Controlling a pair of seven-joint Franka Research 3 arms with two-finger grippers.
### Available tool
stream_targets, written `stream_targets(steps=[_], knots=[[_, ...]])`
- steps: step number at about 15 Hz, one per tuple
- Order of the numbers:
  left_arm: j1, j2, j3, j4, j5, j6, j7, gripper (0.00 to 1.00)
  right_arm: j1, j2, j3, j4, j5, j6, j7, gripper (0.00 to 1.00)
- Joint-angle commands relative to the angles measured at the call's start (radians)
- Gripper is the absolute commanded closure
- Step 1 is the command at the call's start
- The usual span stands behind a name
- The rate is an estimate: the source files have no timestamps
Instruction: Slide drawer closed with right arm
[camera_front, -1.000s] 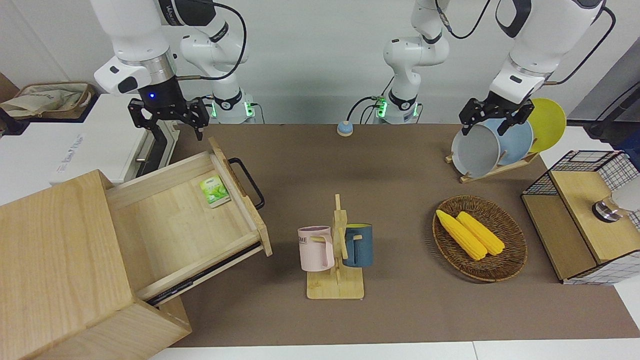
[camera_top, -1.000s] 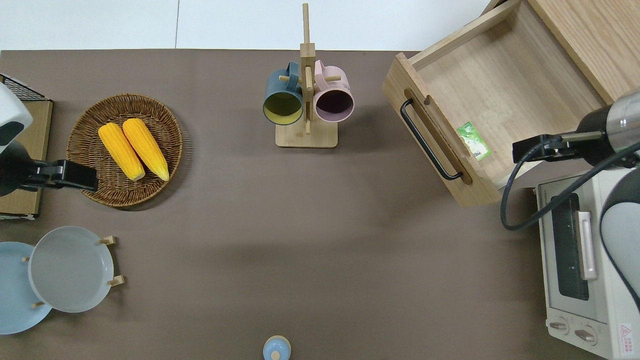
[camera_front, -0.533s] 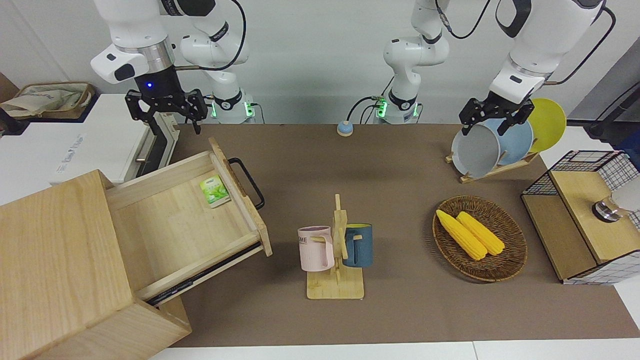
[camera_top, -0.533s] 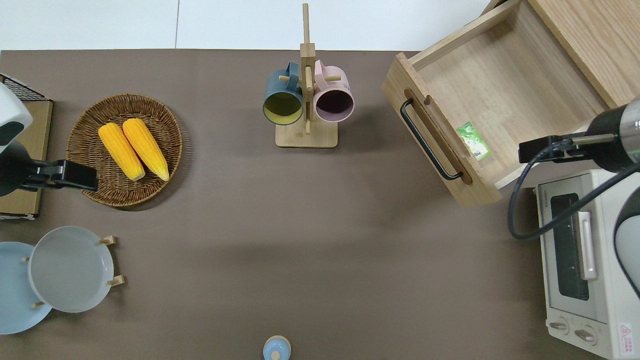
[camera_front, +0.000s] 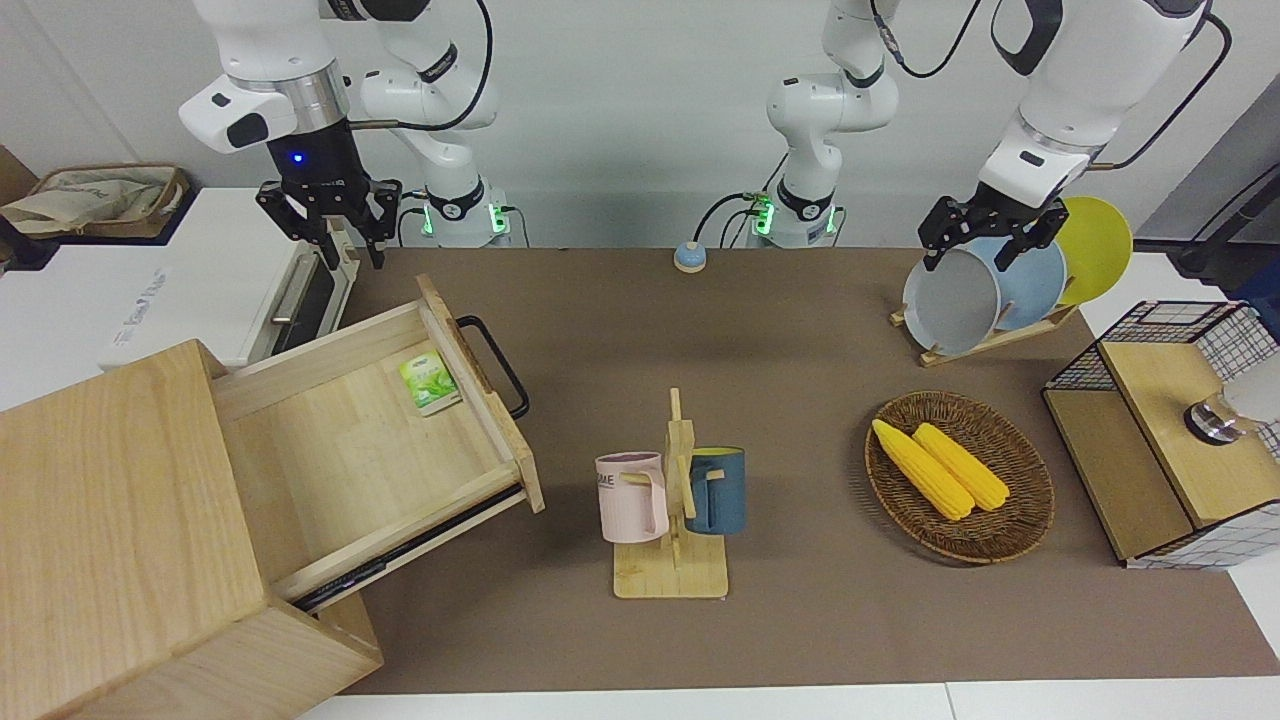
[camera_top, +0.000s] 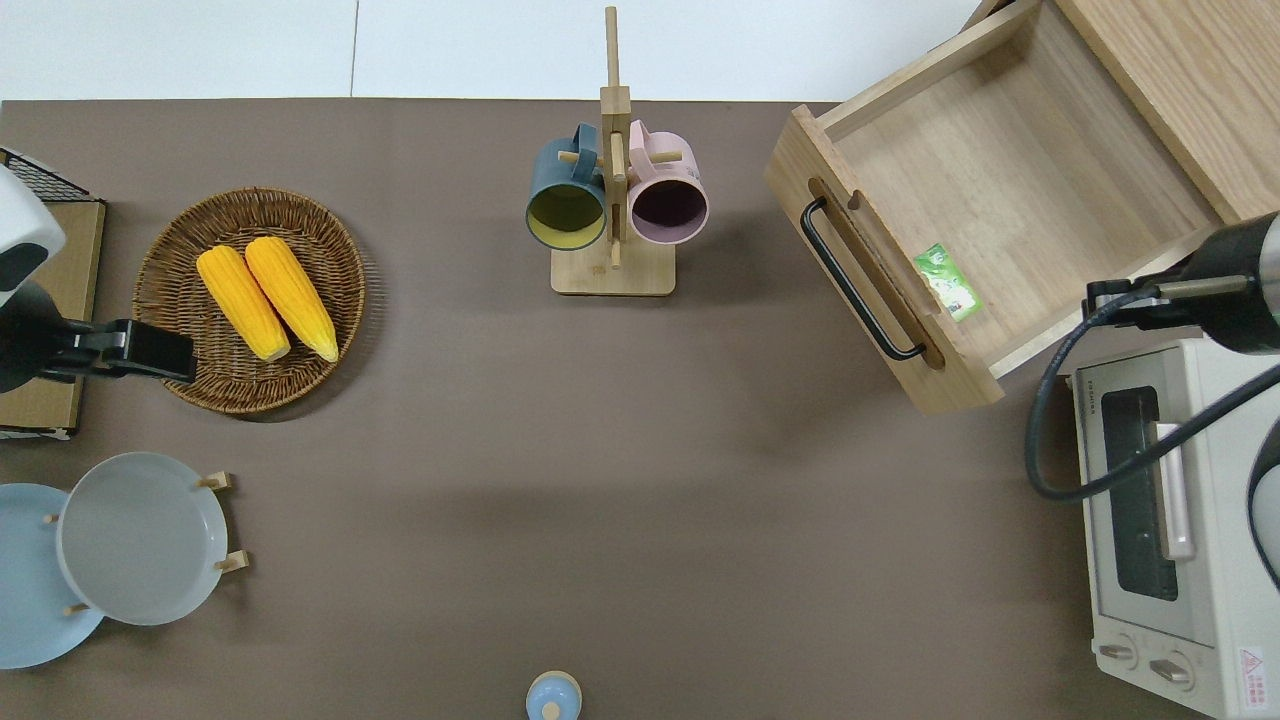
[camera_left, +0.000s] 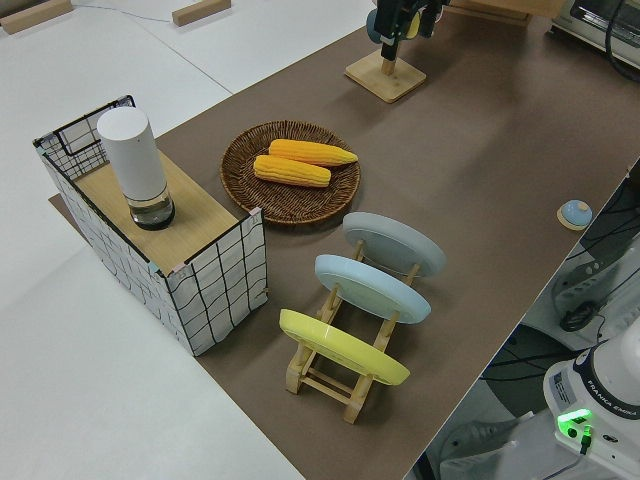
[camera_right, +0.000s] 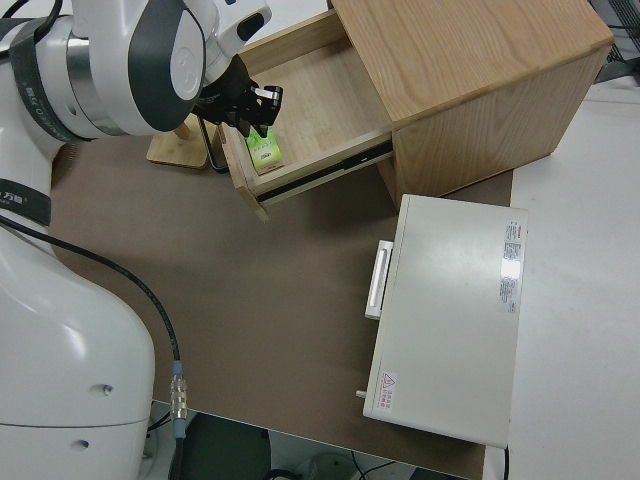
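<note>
The drawer (camera_front: 350, 440) stands pulled well out of the pale wood cabinet (camera_front: 110, 520), its black bar handle (camera_front: 495, 365) facing the table's middle. A green packet (camera_front: 429, 383) lies inside, by the front panel. The drawer also shows in the overhead view (camera_top: 1000, 190) and the right side view (camera_right: 310, 90). My right gripper (camera_front: 350, 250) is open and empty, up in the air. In the overhead view its wrist (camera_top: 1240, 285) is over the drawer's side wall next to the oven. It touches nothing. The left arm is parked, its gripper (camera_front: 985, 240) open.
A white oven (camera_front: 150, 290) stands beside the drawer, nearer to the robots. A mug rack (camera_front: 670, 500) with two mugs stands mid-table. A basket of corn (camera_front: 960, 475), a plate rack (camera_front: 990, 290) and a wire box (camera_front: 1170, 430) are toward the left arm's end.
My right gripper has risen, drawn back from over the drawer toward the oven, and turned at the wrist. The drawer and the left arm have not moved.
</note>
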Motion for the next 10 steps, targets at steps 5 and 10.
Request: stream_targets(steps=[5,10], knots=[[0.004,0.011,-0.006,0.024,0.017,-0.02,0.01,0.01,0.002,-0.014,0.05,0.042,-0.005,-0.008,0.067,1.0],[0.004,0.011,-0.006,0.024,0.017,-0.02,0.01,0.01,0.048,-0.012,0.133,0.042,-0.017,0.005,0.3,1.0]])
